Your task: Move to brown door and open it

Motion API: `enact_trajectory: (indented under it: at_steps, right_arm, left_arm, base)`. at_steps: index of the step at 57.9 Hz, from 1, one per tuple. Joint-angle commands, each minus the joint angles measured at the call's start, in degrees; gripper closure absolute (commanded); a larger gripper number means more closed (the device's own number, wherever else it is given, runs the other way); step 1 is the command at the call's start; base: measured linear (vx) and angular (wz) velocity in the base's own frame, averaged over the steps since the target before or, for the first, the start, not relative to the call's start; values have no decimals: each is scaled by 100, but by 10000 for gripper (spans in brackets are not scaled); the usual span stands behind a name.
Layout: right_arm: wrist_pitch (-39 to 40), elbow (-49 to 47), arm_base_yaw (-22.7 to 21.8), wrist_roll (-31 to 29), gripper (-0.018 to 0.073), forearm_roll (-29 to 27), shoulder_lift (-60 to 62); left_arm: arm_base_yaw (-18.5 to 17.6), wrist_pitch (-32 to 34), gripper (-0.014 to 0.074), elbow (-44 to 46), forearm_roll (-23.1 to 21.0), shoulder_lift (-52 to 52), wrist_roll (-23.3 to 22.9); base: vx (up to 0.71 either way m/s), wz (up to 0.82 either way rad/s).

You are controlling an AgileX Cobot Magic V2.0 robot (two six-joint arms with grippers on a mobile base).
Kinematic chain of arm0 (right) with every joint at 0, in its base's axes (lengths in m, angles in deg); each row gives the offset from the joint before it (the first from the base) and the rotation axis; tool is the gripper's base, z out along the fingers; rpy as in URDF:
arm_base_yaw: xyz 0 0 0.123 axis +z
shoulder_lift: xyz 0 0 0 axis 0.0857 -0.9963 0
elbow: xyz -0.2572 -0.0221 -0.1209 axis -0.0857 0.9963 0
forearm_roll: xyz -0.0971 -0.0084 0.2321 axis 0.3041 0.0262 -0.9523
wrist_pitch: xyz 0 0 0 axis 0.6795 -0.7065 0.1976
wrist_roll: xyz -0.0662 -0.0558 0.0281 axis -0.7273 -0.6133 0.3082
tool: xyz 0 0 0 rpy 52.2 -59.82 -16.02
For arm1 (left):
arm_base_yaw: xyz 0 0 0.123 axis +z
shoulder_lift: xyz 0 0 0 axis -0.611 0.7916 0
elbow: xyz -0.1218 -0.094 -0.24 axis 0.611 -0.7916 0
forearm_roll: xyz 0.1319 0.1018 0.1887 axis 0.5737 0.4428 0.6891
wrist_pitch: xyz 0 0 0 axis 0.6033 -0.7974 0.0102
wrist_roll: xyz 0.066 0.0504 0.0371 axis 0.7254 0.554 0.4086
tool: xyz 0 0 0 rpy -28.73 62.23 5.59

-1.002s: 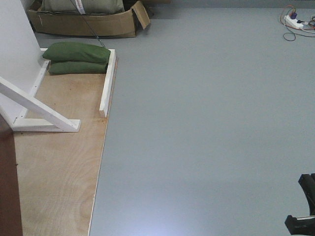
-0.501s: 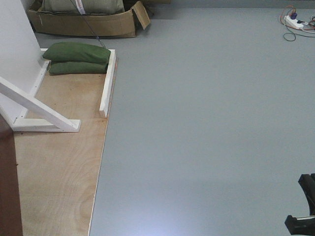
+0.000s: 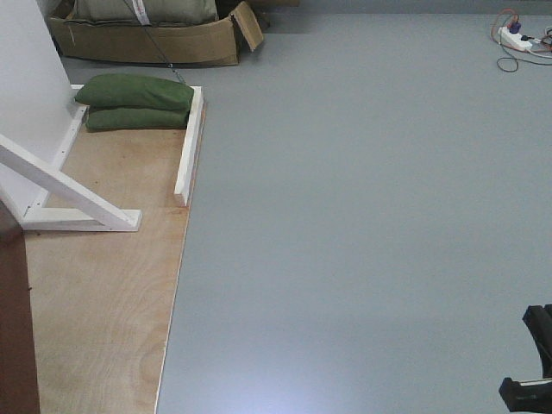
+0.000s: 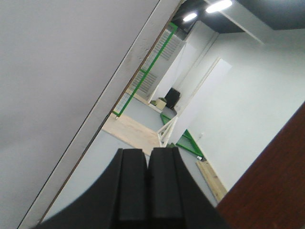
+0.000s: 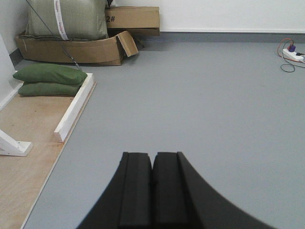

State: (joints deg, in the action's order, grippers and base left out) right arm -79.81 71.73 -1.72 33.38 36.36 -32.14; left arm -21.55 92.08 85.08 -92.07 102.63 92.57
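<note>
Brown door (image 3: pixel 14 328): a narrow dark reddish-brown strip at the lower left edge of the front view, standing over the plywood board. In the left wrist view its glossy face fills the lower right corner.
Left gripper (image 4: pixel 148 160): black fingers pressed together, nothing between them. It points up along a pale wall panel (image 4: pixel 57 71), with the door face just to its right and apart from it.
Right gripper (image 5: pixel 152 162): fingers pressed flat together, holding nothing. It is aimed low over the grey floor (image 5: pixel 214 109), well apart from the door.
Black part (image 3: pixel 530 366): lower right corner of the front view. Probably a piece of the right arm, but too cropped to be sure.
Plywood board (image 3: pixel 103 302): pale wood sheet flat on the floor, left side, running up from the bottom edge.
White frame beams (image 3: pixel 73 194): one slanted brace comes down from the left edge to a short foot on the board. A long beam lies along the board's right edge.
Green sandbags (image 3: pixel 136 103): two, stacked, at the far end of the board, touching the long beam's end.
Cardboard box (image 3: pixel 147 41): open, one flap tilted outward, holding a grey-green sack (image 5: pixel 66 19). It stands behind the sandbags.
Second box (image 5: pixel 133 19): marked "2#", just beside the sack, against the white wall.
Power strip (image 3: pixel 515 36): white, on the floor at far upper right, with coloured cables looped by it.
Green frame bars (image 4: pixel 147 71): far background of the left wrist view, under lit ceiling lights (image 4: pixel 219 5).
</note>
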Motion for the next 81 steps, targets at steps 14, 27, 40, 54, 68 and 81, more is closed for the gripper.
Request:
enact_trajectory:
  at_steps: [14, 27, 40, 54, 68, 81]
  right_arm:
    - [448, 19, -9, -49, 559, 35, 32]
    - [448, 19, -9, -49, 559, 35, 32]
    - [448, 19, -9, -49, 559, 35, 32]
    - [457, 19, -9, -49, 559, 35, 32]
    - [463, 19, -9, -49, 559, 35, 32]
    - [463, 19, -9, -49, 559, 35, 32]
  left_arm:
    - [297, 563, 600, 141, 64, 582, -760]
    - [297, 47, 600, 141, -92, 679, -1303]
    - [297, -739, 600, 141, -490, 679, -1389]
    - [297, -1436, 600, 141, -534, 674, -1391]
    - [283, -2292, 600, 141, -573, 661, -1396]
    - [283, -3228, 600, 141, -608, 611, -1438]
  base:
    - [0, 0]
    - [0, 0]
    - [0, 0]
    - [0, 0]
    - [0, 0]
    - [0, 0]
